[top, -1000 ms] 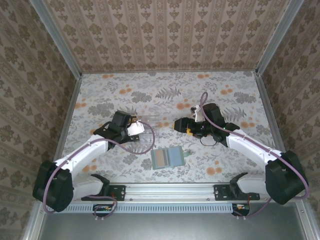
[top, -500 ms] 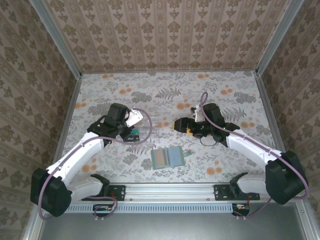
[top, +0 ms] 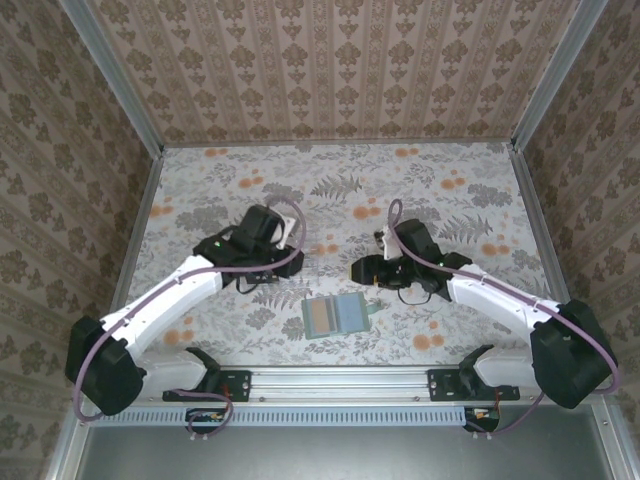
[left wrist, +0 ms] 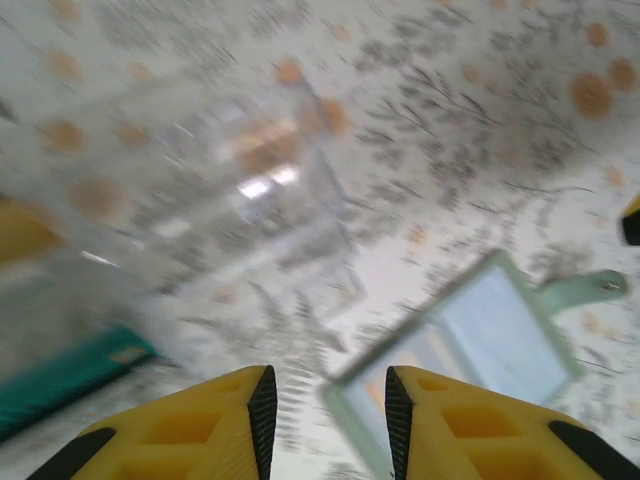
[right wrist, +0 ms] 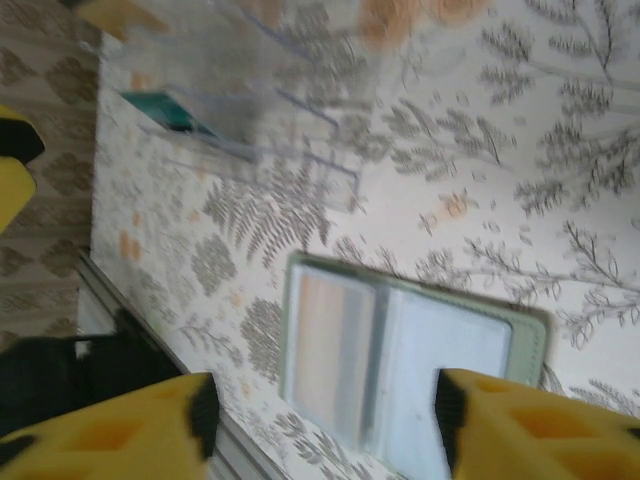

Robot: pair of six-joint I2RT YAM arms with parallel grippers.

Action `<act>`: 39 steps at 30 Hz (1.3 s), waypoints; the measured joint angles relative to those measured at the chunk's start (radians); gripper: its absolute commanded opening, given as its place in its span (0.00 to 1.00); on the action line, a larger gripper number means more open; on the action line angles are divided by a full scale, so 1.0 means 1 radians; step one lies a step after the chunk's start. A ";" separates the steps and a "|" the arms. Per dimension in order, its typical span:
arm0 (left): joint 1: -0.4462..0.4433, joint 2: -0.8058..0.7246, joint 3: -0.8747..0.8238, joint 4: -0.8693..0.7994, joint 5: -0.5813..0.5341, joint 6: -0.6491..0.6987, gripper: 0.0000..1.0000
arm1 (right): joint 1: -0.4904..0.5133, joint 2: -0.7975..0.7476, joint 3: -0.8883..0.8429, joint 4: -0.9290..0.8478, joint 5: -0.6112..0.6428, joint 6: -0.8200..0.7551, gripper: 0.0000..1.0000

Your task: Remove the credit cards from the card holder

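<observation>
The card holder [top: 338,316] lies spread open and flat on the floral table [top: 450,180], toward the near edge and roughly midway between the two arms. Its sage-green border frames two inner panels, a grey-tan one on the left and a light-blue one on the right, and a small closing tab [left wrist: 585,290] sticks out from the blue side. No claw touches it.

Two credit cards are out of the holder. One is teal-green, the other yellow-orange, and both sit at the clear plastic tray [top: 305,258], which is farther from the arms than the holder and a little to its left. The left wrist view is blurred, so I cannot tell which compartments the cards are in, or whether they only lean at the tray's edge.

The left claw [left wrist: 326,395] hangs above the table between tray and holder. Its yellow fingers [left wrist: 200,425] stand a narrow gap apart with nothing between them — released.

The right claw [right wrist: 325,410] hovers over the open holder from the right side. Its fingers [right wrist: 110,430] are spread wide, one beyond the left end of the holder and the other over its blue panel as the wrist camera sees it, and they grasp nothing. The two claws are near each other but apart.
</observation>
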 measured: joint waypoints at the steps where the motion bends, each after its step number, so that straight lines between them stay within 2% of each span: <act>1: -0.020 0.000 -0.022 0.014 0.009 -0.042 0.37 | 0.014 0.000 -0.005 -0.010 0.011 -0.004 0.48; 9: -0.154 0.010 -0.209 0.130 0.033 -0.366 0.46 | 0.131 0.031 -0.069 -0.062 0.126 -0.028 0.39; 17: -0.189 0.010 -0.333 0.248 0.032 -0.550 0.47 | 0.193 0.056 -0.150 -0.069 0.199 -0.026 0.34; 23: -0.193 0.034 -0.351 0.323 0.037 -0.600 0.47 | 0.227 0.083 -0.156 -0.061 0.236 -0.006 0.27; 39: -0.200 0.120 -0.355 0.414 0.088 -0.604 0.43 | 0.250 0.092 -0.152 -0.053 0.270 0.017 0.24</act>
